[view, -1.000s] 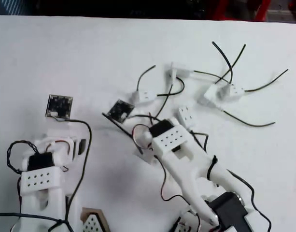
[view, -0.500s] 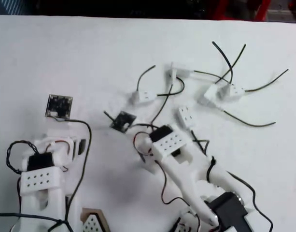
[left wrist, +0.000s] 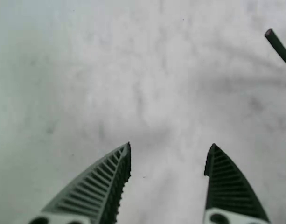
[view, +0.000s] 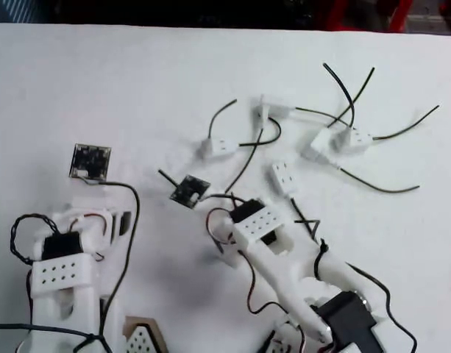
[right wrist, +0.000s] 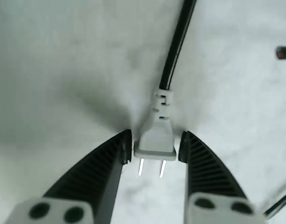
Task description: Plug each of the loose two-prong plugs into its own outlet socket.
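In the right wrist view, my right gripper (right wrist: pixel 155 143) has its fingers either side of a white two-prong plug (right wrist: pixel 155 138). Its prongs point back toward the wrist, and its black cord (right wrist: pixel 176 44) runs away over the white table. From the high view, the right arm (view: pixel 260 223) stands mid-table, just short of a white outlet block (view: pixel 284 176). More white outlets (view: pixel 220 146) (view: pixel 322 144) and plugs on black cords (view: pixel 353 137) lie beyond it. My left gripper (left wrist: pixel 168 150) is open over bare table, and the left arm (view: pixel 59 271) is at the near left.
Black cords (view: pixel 377 188) loop across the right half of the table (view: pixel 100 88). A small dark circuit board (view: pixel 90 161) sits ahead of the left arm, and another (view: pixel 190 190) by the right arm. A black cord end (left wrist: pixel 278 45) lies beyond the left gripper.
The right arm has drawn back toward the near edge and turned slightly, along with the dark board beside it. The left arm has not moved.
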`<state>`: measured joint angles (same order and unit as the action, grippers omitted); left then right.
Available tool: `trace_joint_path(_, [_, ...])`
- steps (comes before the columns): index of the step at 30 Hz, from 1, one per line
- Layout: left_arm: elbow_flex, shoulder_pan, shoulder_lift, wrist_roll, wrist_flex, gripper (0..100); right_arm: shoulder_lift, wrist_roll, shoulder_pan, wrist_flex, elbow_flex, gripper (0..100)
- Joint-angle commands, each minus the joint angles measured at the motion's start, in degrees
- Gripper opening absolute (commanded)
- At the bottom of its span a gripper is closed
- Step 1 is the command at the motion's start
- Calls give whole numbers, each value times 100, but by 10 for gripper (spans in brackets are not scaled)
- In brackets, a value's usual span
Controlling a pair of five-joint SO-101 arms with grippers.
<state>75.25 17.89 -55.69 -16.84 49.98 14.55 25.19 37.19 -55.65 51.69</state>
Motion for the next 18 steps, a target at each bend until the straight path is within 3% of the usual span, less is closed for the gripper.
trace_joint_path(1, [-18, 13, -171, -62, -88, 257, 523, -62, 57, -391, -422, 165])
trace_joint_path(9, [-18, 13, -171, -62, -88, 257, 1095, -264, 295, -690, -211, 163])
trace_joint_path(14, [-18, 13, -171, -62, -88, 257, 1095, -466, 760, -207, 352, 163])
trace_joint_path(18, [-18, 13, -171, -62, -88, 257, 1086, -431, 664, 251, 721, 163])
